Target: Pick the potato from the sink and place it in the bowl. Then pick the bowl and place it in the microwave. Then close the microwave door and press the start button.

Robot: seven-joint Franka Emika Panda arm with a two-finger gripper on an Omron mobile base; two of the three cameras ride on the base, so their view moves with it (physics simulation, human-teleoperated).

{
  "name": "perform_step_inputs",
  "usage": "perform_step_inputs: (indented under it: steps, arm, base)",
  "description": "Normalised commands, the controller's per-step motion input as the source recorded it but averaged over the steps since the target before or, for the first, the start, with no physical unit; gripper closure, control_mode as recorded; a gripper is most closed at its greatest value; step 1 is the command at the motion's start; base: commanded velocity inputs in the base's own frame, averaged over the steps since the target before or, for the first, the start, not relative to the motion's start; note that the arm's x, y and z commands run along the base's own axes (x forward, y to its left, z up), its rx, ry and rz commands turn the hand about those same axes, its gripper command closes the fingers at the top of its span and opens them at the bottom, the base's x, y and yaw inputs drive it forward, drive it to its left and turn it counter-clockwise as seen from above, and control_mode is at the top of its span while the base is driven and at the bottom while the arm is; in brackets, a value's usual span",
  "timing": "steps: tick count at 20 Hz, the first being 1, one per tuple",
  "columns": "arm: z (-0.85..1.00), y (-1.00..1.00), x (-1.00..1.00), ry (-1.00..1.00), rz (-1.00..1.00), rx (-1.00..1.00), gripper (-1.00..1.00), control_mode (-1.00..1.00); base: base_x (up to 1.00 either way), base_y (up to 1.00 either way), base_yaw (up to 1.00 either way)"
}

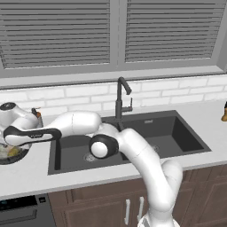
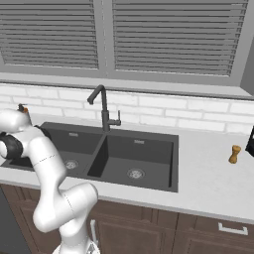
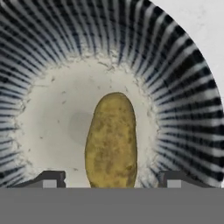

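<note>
The potato [image 3: 111,140], an oblong yellow-tan lump, lies on the pale floor of the bowl [image 3: 48,48]. The bowl's inner wall is streaked dark and white. My gripper [image 3: 113,179] hangs straight over it, open, with a fingertip [image 3: 50,178] on each side of the potato and a gap to either one. In the left base view the bowl [image 1: 5,156] sits on the counter at the far left, under my hand. The dark double sink [image 1: 133,137] lies to its right. The microwave and its door are out of view.
A dark gooseneck faucet [image 1: 120,97] stands behind the sink [image 2: 114,154]. A small brown bottle [image 1: 38,116] is on the counter beside my hand. A tan grinder [image 2: 234,154] stands on the right counter. Wooden cabinets run below.
</note>
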Motion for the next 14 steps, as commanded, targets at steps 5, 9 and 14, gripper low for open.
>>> perform_step_inputs:
  steps: [5, 9, 14]
  arm:
    - [0.00, 0.00, 0.02, 0.01, 0.00, 0.00, -1.00, -1.00]
    - [0.51, -0.03, -0.12, 0.00, 0.00, 0.02, -1.00, -1.00]
    - [0.31, -0.47, -0.14, 0.04, 0.00, 0.05, -1.00, -1.00]
  base:
    - [0.00, 0.00, 0.00]
    - [0.00, 0.00, 0.00]
    - [0.00, 0.00, 0.00]
